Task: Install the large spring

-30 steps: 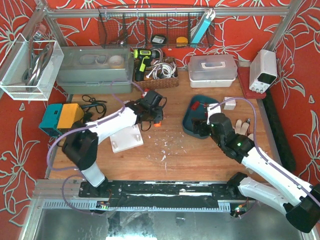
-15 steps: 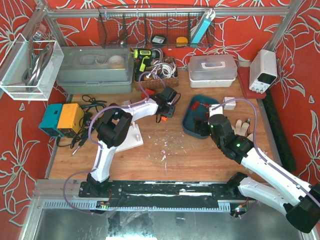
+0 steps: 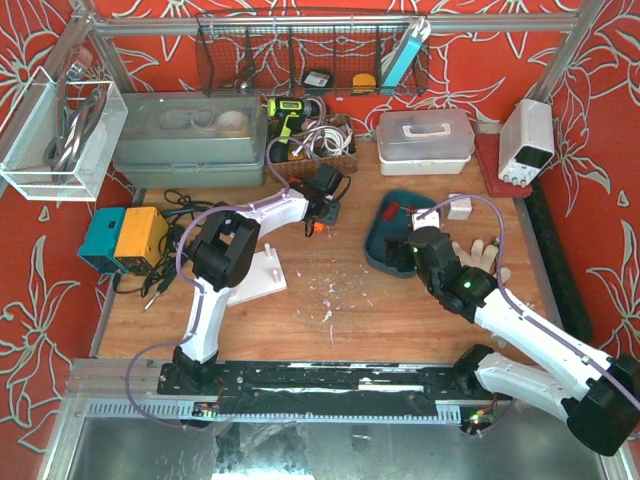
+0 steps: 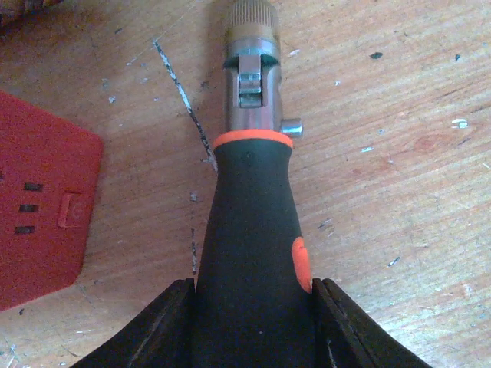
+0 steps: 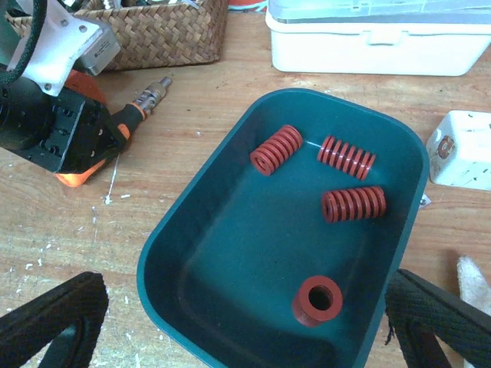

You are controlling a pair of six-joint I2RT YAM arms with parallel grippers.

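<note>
Left wrist view: left gripper [image 4: 253, 295] opening around the screwdriver [image 4: 249, 199], one finger on each side of the black handle.
Screwdriver: lying flat on the table [image 4: 399, 153]; black handle with an orange ring, metal chuck at the end away from the gripper; in the right wrist view, tip aimed at the basket [image 5: 153, 31] but short of it.
Red plate [image 4: 38, 199]: flat on the table beside the handle, not touching it.
Right gripper [image 5: 245, 322]: fingers wide apart, nothing between them, hovering over the near end of the tray [image 5: 230, 253].
Tray: teal, on the table right of centre, just near of the white box [image 5: 368, 38], to the right of the left gripper.
Springs [image 5: 347, 156]: four, red, all inside the tray, none held and none touching a finger.
Lying springs: three on their sides in the far half of the tray, two side by side at the far end, the third just near of the right-hand one.
Upright spring [image 5: 317, 300]: standing on end near the tray's near wall, bore facing up, apart from the other three.
Large spring: cannot tell which of the four.
Fixture [image 3: 255, 275]: white, with upright pegs, on the table to the near left of the left gripper, well apart from the tray.
</note>
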